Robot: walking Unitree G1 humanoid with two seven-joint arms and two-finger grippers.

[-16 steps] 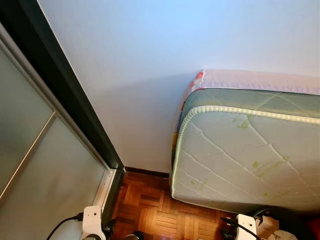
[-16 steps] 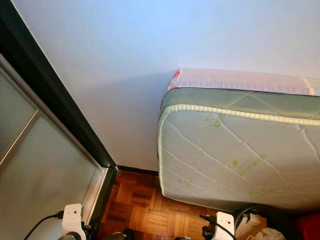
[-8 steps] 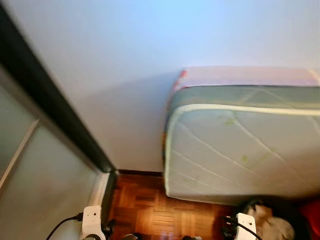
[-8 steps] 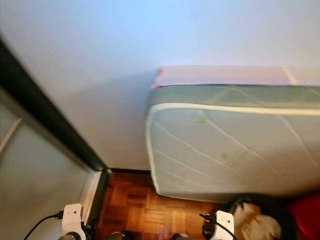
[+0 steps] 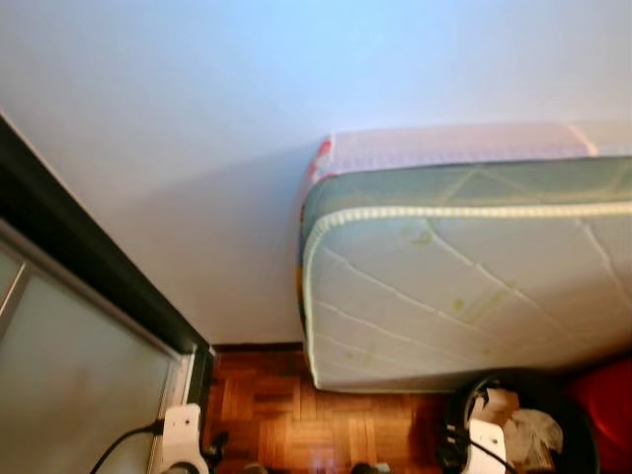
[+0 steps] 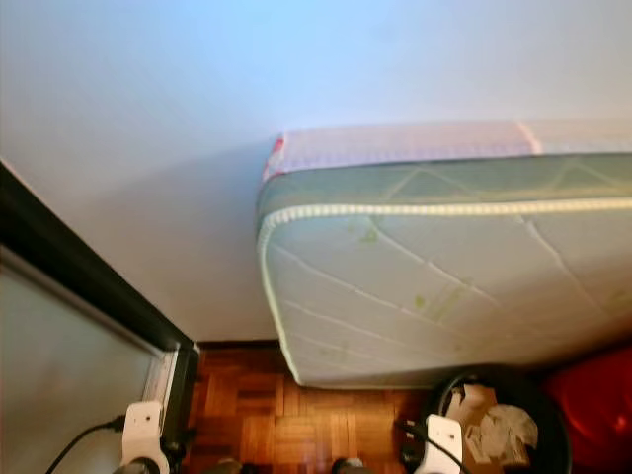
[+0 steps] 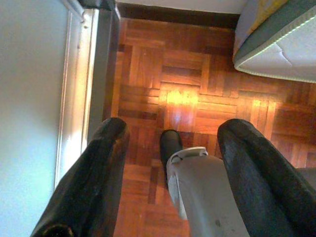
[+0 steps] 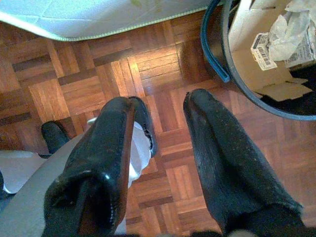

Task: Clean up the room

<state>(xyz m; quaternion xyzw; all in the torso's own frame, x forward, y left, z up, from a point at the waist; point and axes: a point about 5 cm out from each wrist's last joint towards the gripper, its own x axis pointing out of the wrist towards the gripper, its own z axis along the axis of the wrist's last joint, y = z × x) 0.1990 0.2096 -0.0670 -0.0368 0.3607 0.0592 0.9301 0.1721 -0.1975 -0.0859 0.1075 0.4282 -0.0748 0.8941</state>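
Observation:
A black round bin (image 6: pixel 441 391) holding crumpled paper (image 6: pixel 504 432) and cardboard (image 8: pixel 249 54) stands on the parquet at the foot of a mattress (image 5: pixel 464 286). My right gripper (image 8: pixel 160 101) hangs open above the floor just beside the bin's rim (image 8: pixel 223 47), nothing between its fingers. Over the parquet near the sliding door track, my left gripper (image 7: pixel 175 129) also hangs open and holds nothing. My own foot (image 7: pixel 170 143) shows below it.
The quilted mattress leans on its side against the white wall (image 5: pixel 197 148). A frosted sliding door (image 5: pixel 69 385) with a dark frame stands at the left. Something red (image 6: pixel 597 405) sits right of the bin. Parquet floor (image 5: pixel 267 415) lies between door and mattress.
The whole picture has shifted left, so the camera has turned right. The bin and the red thing have come into view; less of the door shows. Both arms still hang.

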